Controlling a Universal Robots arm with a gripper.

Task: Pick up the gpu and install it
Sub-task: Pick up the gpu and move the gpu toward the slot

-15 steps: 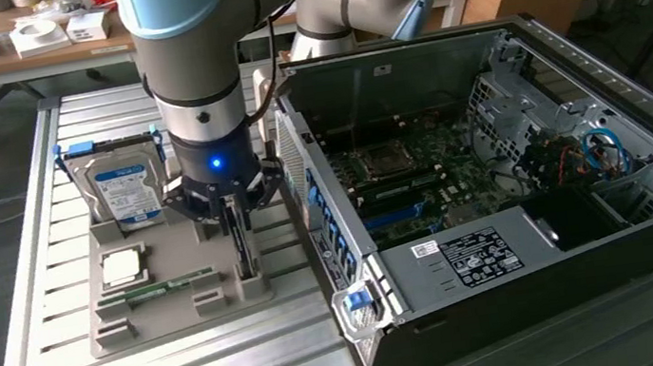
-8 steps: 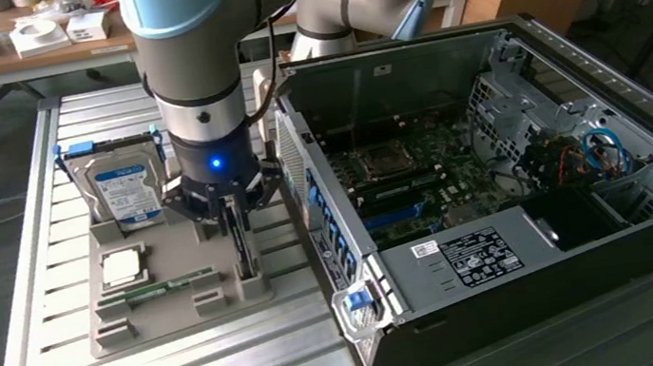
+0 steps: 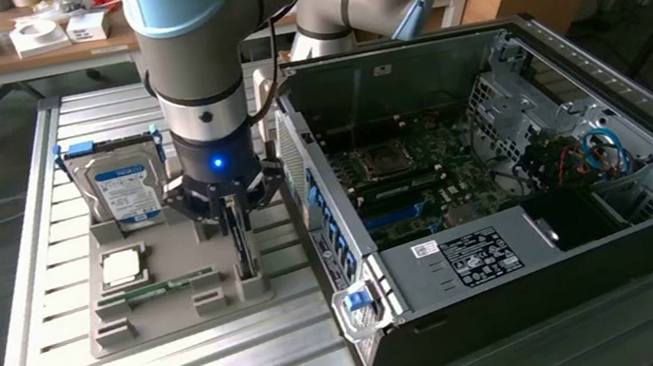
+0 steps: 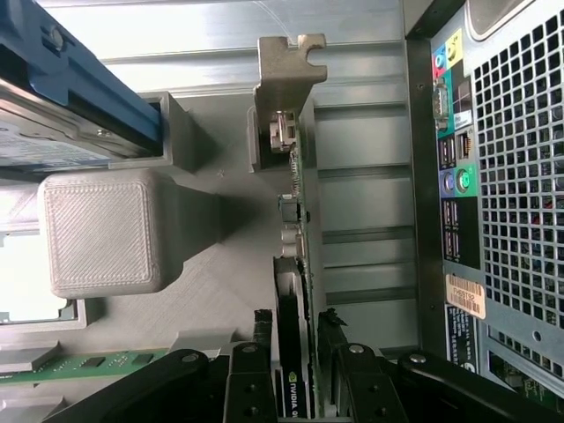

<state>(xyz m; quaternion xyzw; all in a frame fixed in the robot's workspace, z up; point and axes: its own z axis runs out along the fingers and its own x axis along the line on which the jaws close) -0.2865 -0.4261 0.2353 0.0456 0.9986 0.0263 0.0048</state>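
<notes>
Grey printed plastic forms the tray, and the gpu stands on edge in a slot at the tray's side nearest the case. Its metal bracket is seated in the tray's end post. The gripper sits low over the card, toward the end away from the bracket. Whether it is clamped on the card or merely astride it cannot be told.

The likely trouble is a lopsided hold. Gripped so far from the bracket, the card could droop or twist as it leaves the slot. The bracket might then snag on the post and drag the tray. A loose pinch on the thin board could let it slip. Any sideways drift off the tray risks knocking the case wall, which stands just beside it.
</notes>
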